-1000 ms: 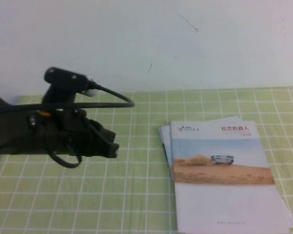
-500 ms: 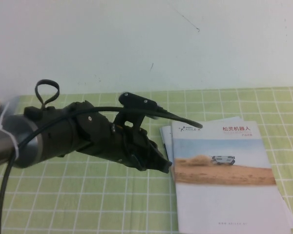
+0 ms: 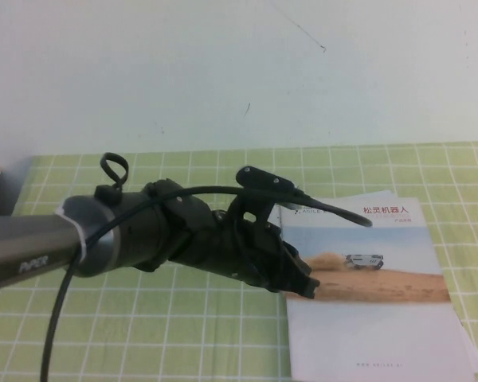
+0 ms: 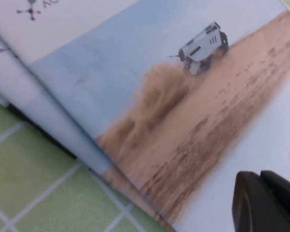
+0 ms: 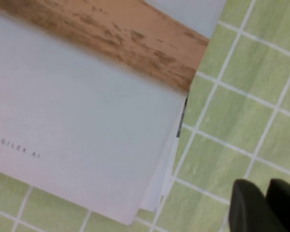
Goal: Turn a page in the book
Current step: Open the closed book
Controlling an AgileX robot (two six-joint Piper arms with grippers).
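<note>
**Left arm over the cover's spine side; book closed, page not yet lifted**

*High view.* My left gripper (image 3: 303, 285) reaches across the green checked mat (image 3: 183, 318) and hangs at the left edge of the book (image 3: 374, 294), about where the desert band begins. From here I cannot tell whether its fingers are parted or together. The book lies closed, flat and face up on the right half of the mat. The page (image 3: 382, 239) to be turned is its top leaf, bearing the white rover. Of my right arm only a grey sliver shows at the right border.

*Left wrist view.* The rover cover fills the picture. One dark fingertip mass sits just over the white lower part of the cover; contact cannot be confirmed. Beneath the top brochure I count at least two further offset edges, so roughly three thin brochures in the stack.

*Right wrist view.* My right gripper (image 5: 266, 205) hovers over bare mat, just beside the book's right-hand corner, with its two tips close together and holding nothing.

*Handling.* I judge the leaf light, limp and slick. A pinch at the free right edge or a corner suits it best, and pressing too hard risks dragging the whole brochure.
</note>
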